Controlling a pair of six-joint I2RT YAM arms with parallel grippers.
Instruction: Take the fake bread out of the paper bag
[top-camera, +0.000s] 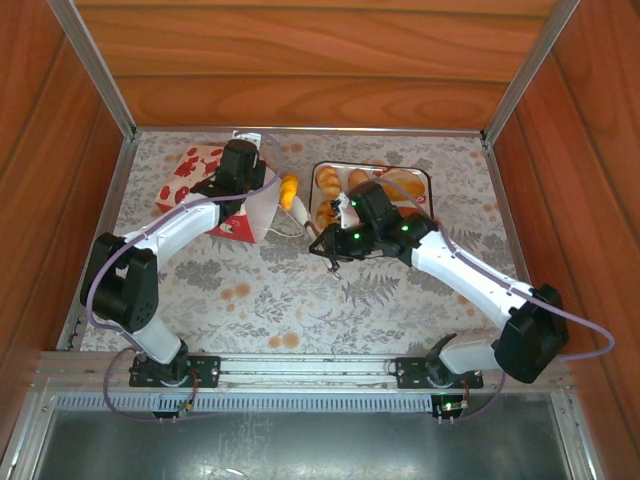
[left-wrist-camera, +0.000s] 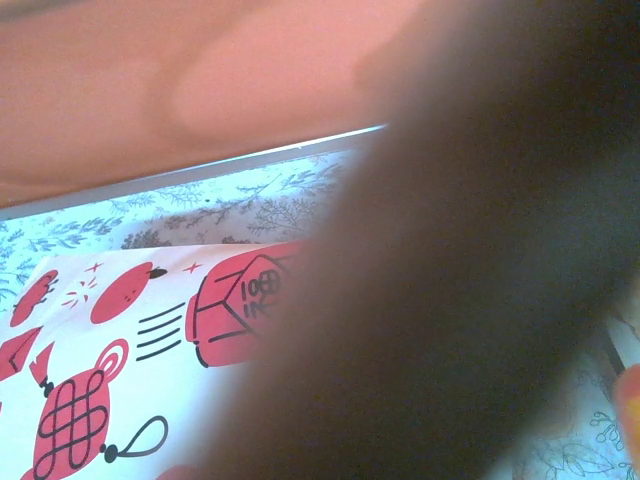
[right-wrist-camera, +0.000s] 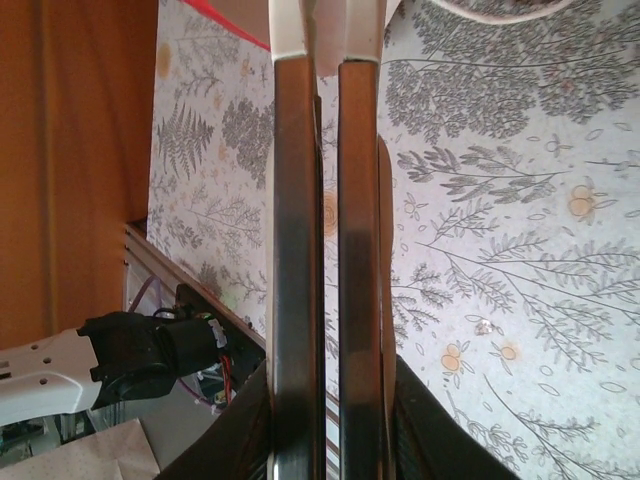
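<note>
Between the paper bag (top-camera: 195, 175) and the tray (top-camera: 425, 178), one orange piece of the fake bread (top-camera: 289, 190) is held up in the tongs' tips, just beside the bag's right edge. Its long axis runs near-to-far, and more pieces sit in the tray. My right claw (top-camera: 316, 250) is clenched on the tongs. Its white tips sit just on the near side of that piece and point roughly along its length, so this is the nearer arm. My left claw (top-camera: 240, 170) is clenched over the bag; I cannot tell whether it pinches paper. I judge the right claw must carry the piece to the tray before releasing it.
</note>
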